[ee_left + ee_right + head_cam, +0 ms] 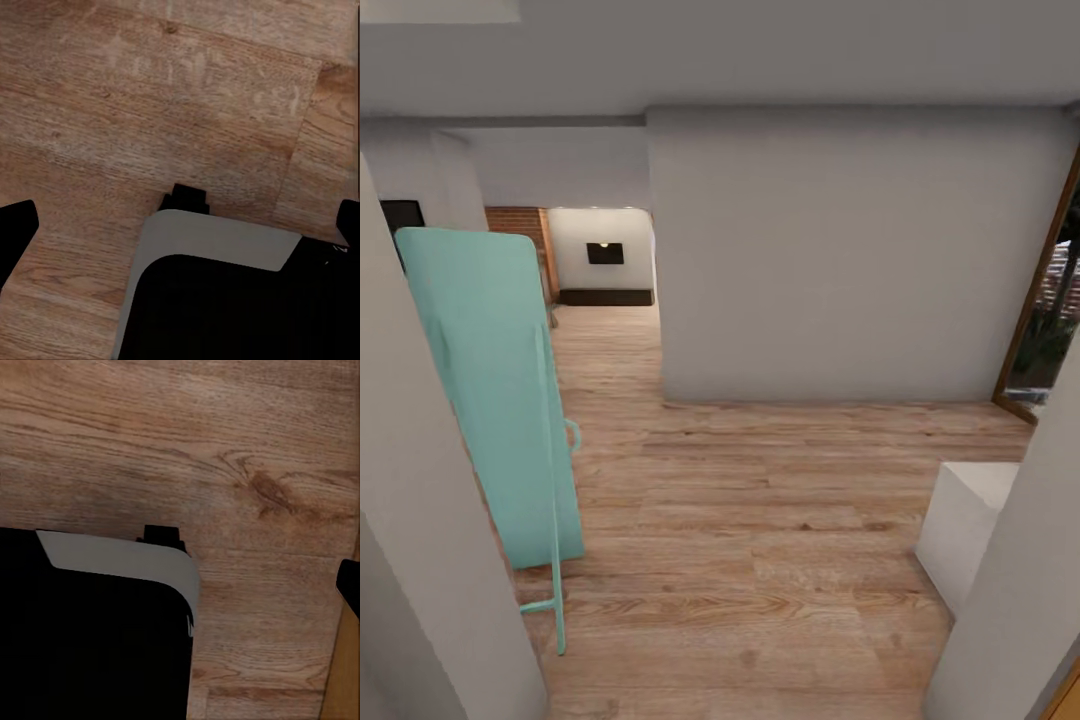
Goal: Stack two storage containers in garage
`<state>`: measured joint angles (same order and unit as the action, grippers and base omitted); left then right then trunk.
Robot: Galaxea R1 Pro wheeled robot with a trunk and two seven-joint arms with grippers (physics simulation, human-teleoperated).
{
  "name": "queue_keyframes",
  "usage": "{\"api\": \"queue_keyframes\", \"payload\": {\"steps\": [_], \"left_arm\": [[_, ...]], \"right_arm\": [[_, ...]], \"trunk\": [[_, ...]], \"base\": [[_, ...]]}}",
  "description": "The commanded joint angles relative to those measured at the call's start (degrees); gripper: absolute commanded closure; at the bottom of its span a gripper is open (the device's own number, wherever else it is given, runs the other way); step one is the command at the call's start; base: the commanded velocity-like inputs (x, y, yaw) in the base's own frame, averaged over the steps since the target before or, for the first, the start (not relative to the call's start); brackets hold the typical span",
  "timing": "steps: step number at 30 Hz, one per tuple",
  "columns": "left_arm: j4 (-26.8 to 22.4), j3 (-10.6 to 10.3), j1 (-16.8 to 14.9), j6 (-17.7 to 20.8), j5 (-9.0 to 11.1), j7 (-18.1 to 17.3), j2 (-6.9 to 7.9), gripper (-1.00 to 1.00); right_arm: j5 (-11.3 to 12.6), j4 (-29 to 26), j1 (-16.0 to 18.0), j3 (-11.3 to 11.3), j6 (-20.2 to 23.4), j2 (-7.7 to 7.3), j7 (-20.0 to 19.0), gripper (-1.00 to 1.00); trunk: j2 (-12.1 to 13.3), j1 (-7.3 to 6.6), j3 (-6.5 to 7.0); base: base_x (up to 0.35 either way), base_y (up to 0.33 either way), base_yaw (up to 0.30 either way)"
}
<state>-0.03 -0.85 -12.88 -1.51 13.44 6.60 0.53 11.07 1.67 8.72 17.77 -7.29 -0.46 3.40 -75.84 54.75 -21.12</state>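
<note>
Robot in transit over light wood plank floor (760,560) with a teal ironing board (490,400) standing left of its path; both grippers hang empty above the planks, jaw state cannot be determined, no storage container near either, so, by my judgement, nothing delivered yet.

My head cam sits high, looking forward and down a hallway: wood plank floor (760,520), a grey wall (850,260) straight ahead, a teal ironing board (490,400) leaning close by on the left. Both wrist cams point almost straight down at the planks from fairly close, each with the robot's base (217,300) in frame. All three share that wood floor.
</note>
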Motion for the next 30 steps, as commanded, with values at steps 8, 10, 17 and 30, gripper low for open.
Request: {"api": "queue_keyframes", "payload": {"steps": [8,10,17,30], "left_arm": [[0.1,-0.12,-0.04,-0.1,0.36,0.08,-0.07,-1.0],[0.07,-0.12,-0.04,-0.09,0.36,0.08,-0.05,-1.0],[0.04,-0.15,-0.05,-0.09,0.36,0.08,-0.08,-1.0],[0.03,-0.14,-0.04,-0.1,0.36,0.08,-0.1,-1.0]], "right_arm": [[0.57,0.18,0.07,0.42,-0.4,0.11,0.02,-1.0],[0.69,0.18,0.07,0.36,-0.37,0.11,0.02,-1.0],[0.66,0.18,0.07,0.48,-0.35,0.04,0.02,-1.0],[0.54,0.18,0.07,0.7,-0.22,-0.11,-0.01,-1.0]], "trunk": [[-0.03,0.03,-0.06],[-0.03,0.03,-0.06],[-0.03,0.03,-0.06],[-0.03,0.03,-0.06]], "base": [[0.322,0.0,0.0],[0.322,-0.038,0.0],[0.322,-0.083,0.0],[0.322,-0.093,0.0]]}}
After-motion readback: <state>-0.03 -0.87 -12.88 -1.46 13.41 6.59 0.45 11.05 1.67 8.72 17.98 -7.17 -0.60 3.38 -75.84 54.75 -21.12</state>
